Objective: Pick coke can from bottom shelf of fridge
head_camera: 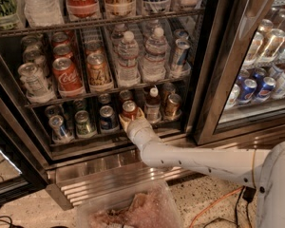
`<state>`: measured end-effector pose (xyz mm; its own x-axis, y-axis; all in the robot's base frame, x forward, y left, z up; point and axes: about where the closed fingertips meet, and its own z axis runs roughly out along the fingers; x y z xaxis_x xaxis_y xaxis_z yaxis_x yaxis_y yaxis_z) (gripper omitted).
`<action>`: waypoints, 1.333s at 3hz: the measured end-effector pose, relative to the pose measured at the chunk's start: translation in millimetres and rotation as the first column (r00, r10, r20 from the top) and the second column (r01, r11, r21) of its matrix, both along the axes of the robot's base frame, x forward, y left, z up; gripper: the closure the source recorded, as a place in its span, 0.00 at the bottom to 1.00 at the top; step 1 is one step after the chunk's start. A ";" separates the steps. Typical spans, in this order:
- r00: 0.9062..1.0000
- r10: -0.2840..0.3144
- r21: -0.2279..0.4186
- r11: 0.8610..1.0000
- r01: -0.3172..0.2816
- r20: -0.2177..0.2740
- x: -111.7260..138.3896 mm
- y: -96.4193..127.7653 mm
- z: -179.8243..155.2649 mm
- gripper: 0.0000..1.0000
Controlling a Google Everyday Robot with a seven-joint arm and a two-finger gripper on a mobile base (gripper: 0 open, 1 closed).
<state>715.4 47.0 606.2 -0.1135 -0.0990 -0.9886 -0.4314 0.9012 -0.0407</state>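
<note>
The coke can [129,108], small and red with a silver lid, stands on the bottom shelf [109,137] of the fridge [213,80], in the front row near the middle. My gripper [131,119] reaches into the fridge from the lower right and sits right at the can, around its lower part. The can is upright on the rack. My white arm [199,160] runs from the gripper across the base grille to the right edge of the view.
A blue can [107,118] stands left of the coke can and a little bottle [153,103] right of it. Bigger Coca-Cola cans [66,75] and water bottles [128,56] fill the rack above. A clear plastic bin [128,208] lies on the floor below.
</note>
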 end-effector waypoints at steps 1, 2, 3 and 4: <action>1.000 0.010 0.001 1.000 -0.010 0.006 -1.9 0.7 3.0 1.00; 1.000 0.015 0.001 1.000 -0.015 0.008 -2.4 0.9 4.0 1.00; 1.000 0.025 0.004 1.000 -0.025 0.010 -3.3 2.1 5.7 1.00; 0.999 0.029 0.011 1.000 -0.029 0.020 -2.5 1.6 13.4 1.00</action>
<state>712.9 48.6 619.6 -0.0912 -0.0907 -0.9917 -0.4566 0.8888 -0.0393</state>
